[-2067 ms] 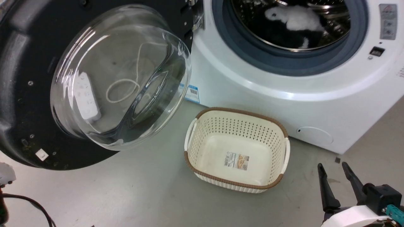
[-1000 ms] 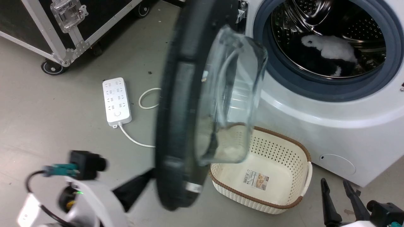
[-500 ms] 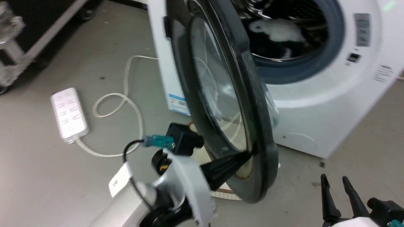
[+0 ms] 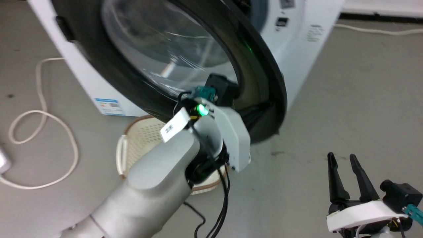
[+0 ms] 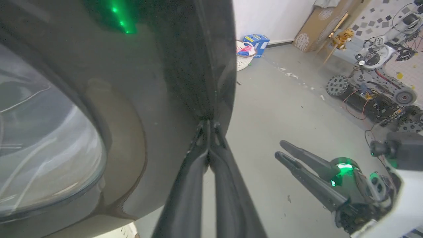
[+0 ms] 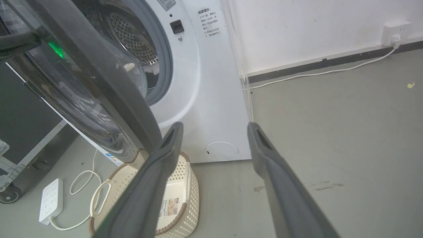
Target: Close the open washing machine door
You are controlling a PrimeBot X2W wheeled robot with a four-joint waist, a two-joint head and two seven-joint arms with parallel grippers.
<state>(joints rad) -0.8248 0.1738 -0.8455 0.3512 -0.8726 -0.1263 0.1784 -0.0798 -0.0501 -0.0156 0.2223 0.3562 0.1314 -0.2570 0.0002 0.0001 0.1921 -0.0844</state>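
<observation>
First, from the head view: leans the left gripper (image 4: 264,108) into the glossy black rim of the washing machine door (image 4: 172,56), low on its free edge, probably for the best leverage. Holds that door angled across the front of the washing machine (image 4: 297,43), not yet latched, over the laundry basket (image 4: 142,134). Parks the right gripper (image 4: 341,155) low and well apart, likely to stay clear of the swing. Carries a white tag (image 4: 174,127) on the left wrist and a blue-edged sticker (image 4: 110,106) on the machine's side, neither legible.

Next, along the left wrist: clenches both fingers (image 5: 195,185) together on nothing, tips butted against the rim, a pusher rather than a clamp.

Lastly, along the right wrist: spreads its fingers wide, empty. Leaves a gap between door and grey seal (image 6: 167,66), so calls for more pushing. Bears printed lines (image 6: 208,21) beside the opening and a label (image 6: 168,207) in the basket, too small to read.
</observation>
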